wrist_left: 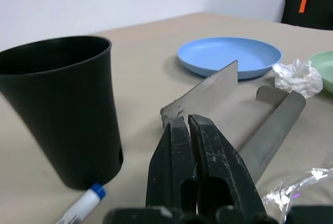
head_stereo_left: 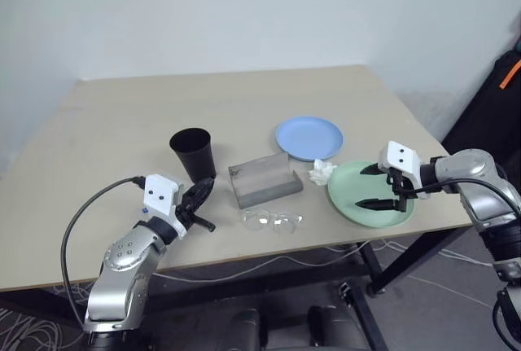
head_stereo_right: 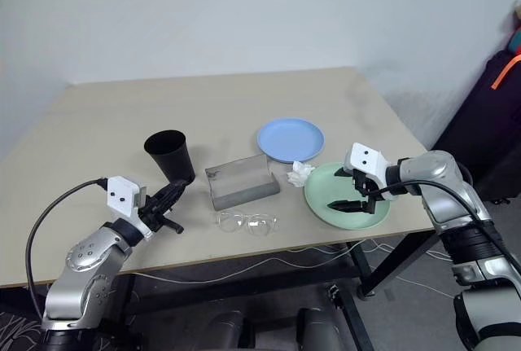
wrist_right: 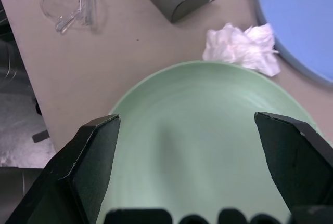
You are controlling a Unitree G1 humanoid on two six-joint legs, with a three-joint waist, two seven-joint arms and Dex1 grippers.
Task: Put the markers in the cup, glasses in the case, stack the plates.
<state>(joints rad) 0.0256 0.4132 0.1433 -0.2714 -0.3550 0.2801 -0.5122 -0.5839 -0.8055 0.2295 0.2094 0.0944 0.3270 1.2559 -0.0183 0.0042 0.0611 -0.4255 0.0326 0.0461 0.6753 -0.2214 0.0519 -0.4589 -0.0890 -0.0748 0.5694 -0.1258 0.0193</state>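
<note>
Plates: mint green plate (head_stereo_left: 373,195) at the near right table (head_stereo_left: 114,123) edge, blue plate (head_stereo_left: 308,137) farther left.
Right gripper (wrist_right: 197,146): spread wide over the green plate, empty.
Left gripper (wrist_left: 190,154): clenched, empty, near cup (wrist_left: 62,109).
Risk: shallow rim may slip; plate could slide off the near edge.

bench (head_stereo_left: 122,123): beige, by a white wall | crumpled white tissue (head_stereo_left: 322,172): lying on bench | cables (head_stereo_left: 269,265): on floor beneath bench

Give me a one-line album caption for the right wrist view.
Open right gripper poised over the mint green plate, crumpled tissue and blue plate beyond.
</note>
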